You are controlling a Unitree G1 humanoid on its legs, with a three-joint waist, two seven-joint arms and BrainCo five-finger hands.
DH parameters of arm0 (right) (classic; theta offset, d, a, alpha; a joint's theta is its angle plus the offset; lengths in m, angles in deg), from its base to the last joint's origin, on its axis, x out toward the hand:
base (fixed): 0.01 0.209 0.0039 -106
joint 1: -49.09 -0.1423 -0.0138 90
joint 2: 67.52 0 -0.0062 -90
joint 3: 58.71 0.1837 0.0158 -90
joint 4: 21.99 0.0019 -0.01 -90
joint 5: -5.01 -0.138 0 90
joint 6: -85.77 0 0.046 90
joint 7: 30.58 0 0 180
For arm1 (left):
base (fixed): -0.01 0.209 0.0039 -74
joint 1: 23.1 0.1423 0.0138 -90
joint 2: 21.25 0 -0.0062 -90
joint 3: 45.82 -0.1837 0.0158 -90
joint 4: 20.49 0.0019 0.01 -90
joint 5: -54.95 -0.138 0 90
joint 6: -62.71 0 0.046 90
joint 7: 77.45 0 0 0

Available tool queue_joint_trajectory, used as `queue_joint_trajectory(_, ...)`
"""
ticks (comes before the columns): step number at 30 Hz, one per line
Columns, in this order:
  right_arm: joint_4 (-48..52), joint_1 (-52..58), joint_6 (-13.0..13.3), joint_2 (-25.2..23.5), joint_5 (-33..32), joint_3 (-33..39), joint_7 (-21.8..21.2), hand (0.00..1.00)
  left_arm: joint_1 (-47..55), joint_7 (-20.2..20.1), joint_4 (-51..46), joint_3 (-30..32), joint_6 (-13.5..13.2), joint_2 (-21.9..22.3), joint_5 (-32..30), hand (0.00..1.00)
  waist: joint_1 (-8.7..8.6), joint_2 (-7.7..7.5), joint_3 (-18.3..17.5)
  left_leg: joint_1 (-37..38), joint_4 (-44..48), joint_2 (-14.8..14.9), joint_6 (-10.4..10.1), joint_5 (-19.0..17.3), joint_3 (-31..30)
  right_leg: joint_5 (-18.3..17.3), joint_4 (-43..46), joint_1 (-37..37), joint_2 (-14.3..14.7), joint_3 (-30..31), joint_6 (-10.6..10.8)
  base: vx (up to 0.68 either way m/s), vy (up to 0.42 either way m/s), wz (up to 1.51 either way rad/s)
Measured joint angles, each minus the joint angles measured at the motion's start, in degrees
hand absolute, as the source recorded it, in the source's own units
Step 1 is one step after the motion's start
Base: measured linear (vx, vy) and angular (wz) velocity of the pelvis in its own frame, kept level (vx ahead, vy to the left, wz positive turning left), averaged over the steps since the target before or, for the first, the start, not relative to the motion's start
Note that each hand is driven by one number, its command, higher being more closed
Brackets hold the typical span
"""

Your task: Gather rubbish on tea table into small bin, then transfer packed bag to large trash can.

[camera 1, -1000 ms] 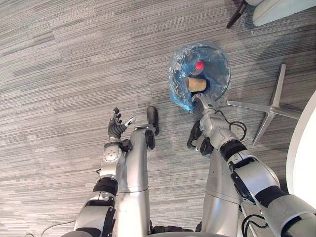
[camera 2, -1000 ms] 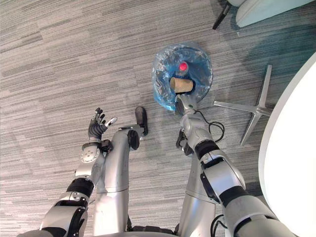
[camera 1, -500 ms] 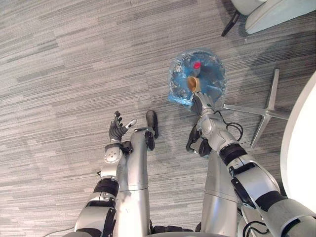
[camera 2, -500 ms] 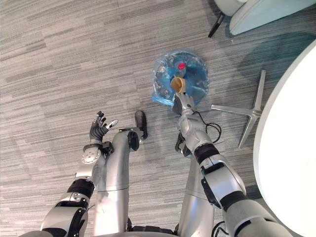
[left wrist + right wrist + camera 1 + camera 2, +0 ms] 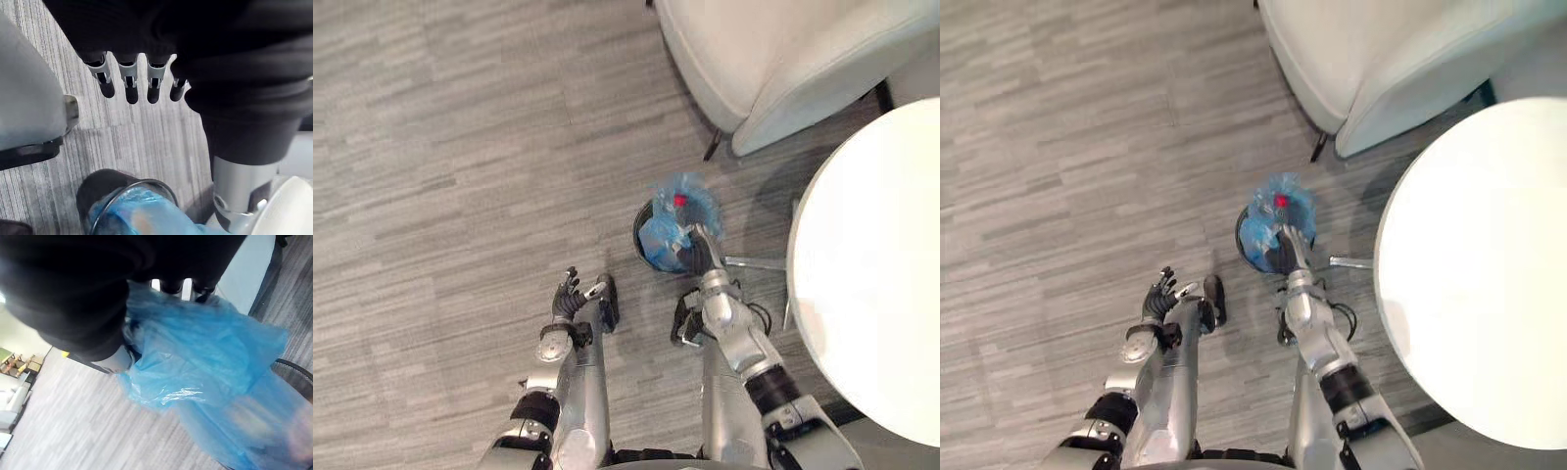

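A blue plastic bag (image 5: pixel 674 217) sits in a small dark bin (image 5: pixel 640 238) on the carpet, with a red-topped item (image 5: pixel 680 201) showing inside it. My right hand (image 5: pixel 702 253) is at the bag's near edge. In the right wrist view its fingers (image 5: pixel 172 284) are curled into the bunched blue bag (image 5: pixel 205 352), which hangs above the bin's rim (image 5: pixel 294 370). My left hand (image 5: pixel 570 294) hangs to the left of the bin, holding nothing. Its straight fingers (image 5: pixel 128 84) show over the carpet, with the bin rim (image 5: pixel 143 184) beyond them.
A round white table (image 5: pixel 871 284) stands close on the right. A pale armchair (image 5: pixel 773 59) is behind the bin, its dark leg (image 5: pixel 713 147) near it. A metal table-base leg (image 5: pixel 756 262) lies on the floor between bin and table. Open carpet stretches to the left.
The view has pulled back, bringing the table and armchair in. The bag's near edge is now gathered in my right hand, baring the bin's dark rim; the paper cup is covered.
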Motion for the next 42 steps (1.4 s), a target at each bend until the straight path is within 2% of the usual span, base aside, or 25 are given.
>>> queue_joint_trajectory(3, 4.46, 5.06, 0.03, -0.65, -0.67, -0.09, -1.66, 1.00, 2.59, -0.19, 0.05, -1.95, 0.15, -0.02, -0.07, 0.00, -0.08, -0.98, -0.60, 7.69, -6.63, -1.07, -0.44, 1.69, 0.07, 1.28, -6.19, 7.80, 0.26, -0.91, 0.49, 0.12, -0.027, 0.10)
queue_joint_trajectory(5, 5.25, 8.73, 0.43, -0.69, -0.64, -0.36, -3.23, 1.00, 5.64, -1.16, 0.21, -3.96, 0.14, -0.41, -1.29, 0.00, -0.07, -2.14, -3.30, 13.06, -12.75, -2.11, -0.67, 3.41, 0.33, 2.56, -11.56, 12.75, 0.55, -1.20, 0.72, 0.17, -0.010, 0.05)
queue_joint_trajectory(6, 6.27, 10.09, 1.53, -0.66, -0.63, -0.41, -3.67, 1.00, 7.02, -1.38, 0.90, -5.52, 0.11, -1.40, -2.17, 0.00, -0.42, -2.87, -5.22, 15.40, -16.05, -2.82, -0.97, 4.41, 0.30, 3.48, -14.17, 14.69, 0.58, -1.31, 0.47, 0.15, 0.003, 0.05)
queue_joint_trajectory(8, 7.70, 10.14, 2.48, -0.46, -0.56, -0.38, -4.57, 1.00, 8.19, -1.74, 2.67, -7.14, 0.26, -2.34, -2.58, 0.00, -1.62, -3.21, -7.09, 18.88, -20.67, -3.53, -0.89, 6.31, 0.35, 4.80, -18.27, 17.87, 0.82, -1.65, 0.74, 0.22, 0.010, 0.02)
queue_joint_trajectory(10, 9.21, 10.30, 3.60, -0.26, -0.57, -0.23, -4.82, 1.00, 9.05, -2.33, 3.19, -7.47, 0.60, -2.79, -3.53, 0.00, -1.77, -3.22, -8.26, 22.23, -24.11, -3.60, -0.85, 7.44, 0.75, 6.18, -22.33, 21.29, 1.50, -1.62, 0.89, 0.18, 0.012, -0.07)
queue_joint_trajectory(16, 12.65, 13.96, 6.49, 2.36, -1.21, 0.17, -9.07, 1.00, 12.65, -2.68, 2.25, -9.30, 0.64, -4.00, -5.56, 0.00, -1.75, -2.72, -13.02, 32.70, -33.77, -4.65, -1.08, 9.76, 1.58, 9.11, -32.51, 31.66, 2.56, -1.50, 1.85, 0.14, 0.023, -0.06)
queue_joint_trajectory(18, 12.65, 14.70, 6.67, 2.65, -2.48, 0.37, -10.45, 1.00, 13.64, -3.63, 1.91, -9.41, 0.65, -4.35, -6.68, 0.00, -1.82, -2.15, -14.53, 35.09, -36.64, -5.12, -0.98, 10.88, 1.55, 10.24, -35.73, 34.15, 2.74, -1.48, 2.21, 0.07, 0.027, -0.03)
queue_joint_trajectory(20, 12.65, 14.81, 7.27, 3.41, -4.20, 0.34, -11.96, 1.00, 15.55, -3.87, -1.39, -9.41, 0.61, -4.48, -6.82, 0.00, -1.84, -0.95, -15.65, 37.53, -39.40, -5.54, -0.97, 11.68, 1.60, 11.66, -38.98, 36.74, 2.96, -1.39, 2.65, 0.04, 0.042, -0.04)
queue_joint_trajectory(23, 12.65, 14.80, 8.39, 3.71, -7.40, 0.19, -13.73, 1.00, 16.98, -3.94, -5.14, -9.40, 0.43, -5.20, -7.87, 0.00, -1.66, -0.10, -16.79, 39.38, -41.36, -5.83, -0.90, 12.30, 1.57, 12.59, -41.01, 38.57, 3.18, -1.34, 2.75, 0.01, 0.023, -0.01)
queue_joint_trajectory(32, 13.27, 14.34, 9.90, 8.18, -14.57, -3.05, -16.99, 1.00, 22.06, -3.77, -18.11, -9.65, -0.58, -6.71, -9.35, 0.00, -1.40, 0.06, -19.98, 43.65, -43.52, -6.18, -0.98, 12.55, 1.61, 13.70, -43.81, 42.17, 3.62, -0.28, 2.56, -0.02, 0.017, -0.05)
queue_joint_trajectory(39, 15.00, 9.84, 11.04, 9.85, -19.91, -7.29, -19.52, 1.00, 21.86, -3.41, -29.75, -9.62, -2.90, -6.80, -15.91, 0.00, -1.33, 0.20, -20.42, 44.70, -45.64, -6.74, -0.68, 13.44, 1.54, 14.98, -45.51, 42.93, 3.94, 0.19, 2.67, -0.01, 0.012, -0.04)
queue_joint_trajectory(42, 15.00, 8.41, 11.03, 9.85, -21.10, -7.60, -20.43, 1.00, 21.86, -3.16, -32.61, -9.62, -2.94, -6.82, -18.12, 0.00, -1.32, 0.21, -20.43, 45.10, -45.97, -7.03, -0.59, 13.51, 1.39, 14.99, -45.66, 43.32, 4.05, 0.07, 2.71, 0.02, 0.006, 0.02)
